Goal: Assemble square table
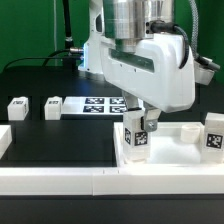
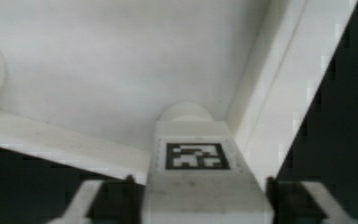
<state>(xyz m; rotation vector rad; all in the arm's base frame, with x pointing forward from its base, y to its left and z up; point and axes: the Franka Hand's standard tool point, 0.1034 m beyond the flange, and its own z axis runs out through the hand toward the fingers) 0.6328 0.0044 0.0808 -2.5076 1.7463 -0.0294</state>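
My gripper (image 1: 136,127) is opening around a white block leg (image 1: 137,139) with a black-and-white tag. The leg stands upright at the corner of the square table slab (image 1: 176,152) that lies nearest the exterior view's left. In the wrist view the leg (image 2: 195,150) sits between my fingers (image 2: 108,203), its far end against the slab's raised rim (image 2: 274,70) over the recessed underside (image 2: 87,95). I cannot tell whether it is seated in a socket. Loose legs lie at the left (image 1: 17,107), (image 1: 52,106), and one stands at the right (image 1: 213,135).
The marker board (image 1: 98,106) lies flat behind the gripper. A long white border rail (image 1: 100,182) runs along the front, and another white piece (image 1: 4,141) sits at the exterior view's left edge. Black table surface (image 1: 70,140) lies between them.
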